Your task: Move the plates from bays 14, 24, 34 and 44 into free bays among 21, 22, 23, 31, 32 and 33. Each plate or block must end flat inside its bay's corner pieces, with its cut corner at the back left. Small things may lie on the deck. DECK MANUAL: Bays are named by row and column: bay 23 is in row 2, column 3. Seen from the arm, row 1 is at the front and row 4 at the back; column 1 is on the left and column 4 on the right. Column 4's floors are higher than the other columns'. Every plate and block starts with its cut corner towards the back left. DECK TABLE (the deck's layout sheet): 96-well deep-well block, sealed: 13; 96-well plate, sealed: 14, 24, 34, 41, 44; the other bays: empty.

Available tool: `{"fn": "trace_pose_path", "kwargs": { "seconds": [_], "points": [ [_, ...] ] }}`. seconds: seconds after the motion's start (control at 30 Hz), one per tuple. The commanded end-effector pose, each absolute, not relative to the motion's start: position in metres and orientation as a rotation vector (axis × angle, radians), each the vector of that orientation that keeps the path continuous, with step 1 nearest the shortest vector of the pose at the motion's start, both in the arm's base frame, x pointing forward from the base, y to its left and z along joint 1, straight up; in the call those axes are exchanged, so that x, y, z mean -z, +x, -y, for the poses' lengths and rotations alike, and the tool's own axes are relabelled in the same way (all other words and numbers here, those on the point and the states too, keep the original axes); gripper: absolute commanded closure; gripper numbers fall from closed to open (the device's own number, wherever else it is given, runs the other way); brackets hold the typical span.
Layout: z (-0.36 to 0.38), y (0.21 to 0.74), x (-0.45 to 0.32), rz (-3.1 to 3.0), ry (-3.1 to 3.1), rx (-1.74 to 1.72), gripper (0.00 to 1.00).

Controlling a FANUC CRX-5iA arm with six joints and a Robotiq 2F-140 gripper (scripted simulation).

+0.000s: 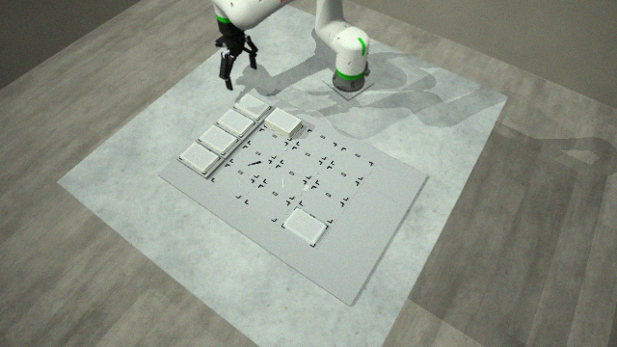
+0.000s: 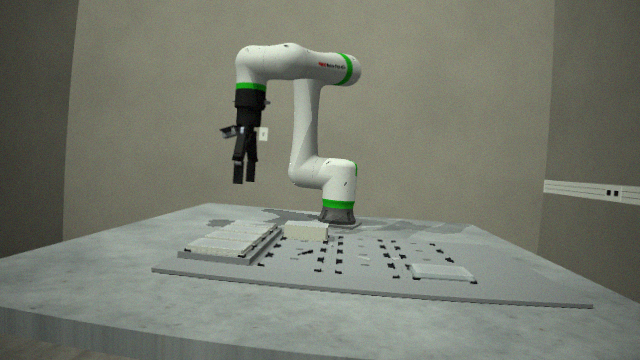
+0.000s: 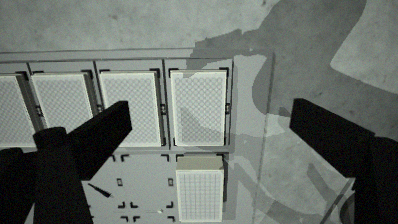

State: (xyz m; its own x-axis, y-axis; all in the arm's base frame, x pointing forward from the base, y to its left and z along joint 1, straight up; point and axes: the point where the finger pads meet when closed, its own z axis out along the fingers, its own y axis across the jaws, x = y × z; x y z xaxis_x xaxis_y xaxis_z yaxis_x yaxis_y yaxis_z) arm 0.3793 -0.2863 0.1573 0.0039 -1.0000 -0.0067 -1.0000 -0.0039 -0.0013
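Note:
Four sealed white plates lie in the raised column 4: bay 14 (image 1: 252, 106) (image 3: 198, 107), bay 24 (image 1: 235, 122) (image 3: 131, 107), bay 34 (image 1: 218, 139) (image 3: 62, 102) and bay 44 (image 1: 199, 158) (image 3: 10, 110). In the exterior view they form a row (image 2: 232, 239). My gripper (image 1: 239, 72) (image 2: 243, 177) (image 3: 210, 114) is open and empty. It hangs high above the front end of column 4, roughly over bay 14. Bays 21 to 23 and 31 to 33 hold no plates.
The sealed deep-well block (image 1: 282, 121) (image 2: 306, 230) (image 3: 200, 192) stands in bay 13. Another plate (image 1: 305, 226) (image 2: 442, 271) lies in bay 41. A thin black stick (image 1: 254, 163) (image 3: 100, 191) and a thin white sliver (image 1: 282, 182) lie on the grey deck (image 1: 376, 231). The arm's base (image 1: 349, 77) stands beyond row 1.

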Motion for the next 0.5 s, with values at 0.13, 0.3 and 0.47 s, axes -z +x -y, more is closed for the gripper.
{"fn": "trace_pose_path", "kwargs": {
  "seconds": [0.13, 0.3, 0.47],
  "points": [
    [0.287, 0.392, -0.158, -2.213, -2.222, -0.003, 0.00],
    [0.287, 0.404, -0.158, -2.213, -2.222, -0.003, 0.00],
    [0.286, 0.424, -0.158, -2.213, -2.222, -0.003, 0.00]
  ]
}}
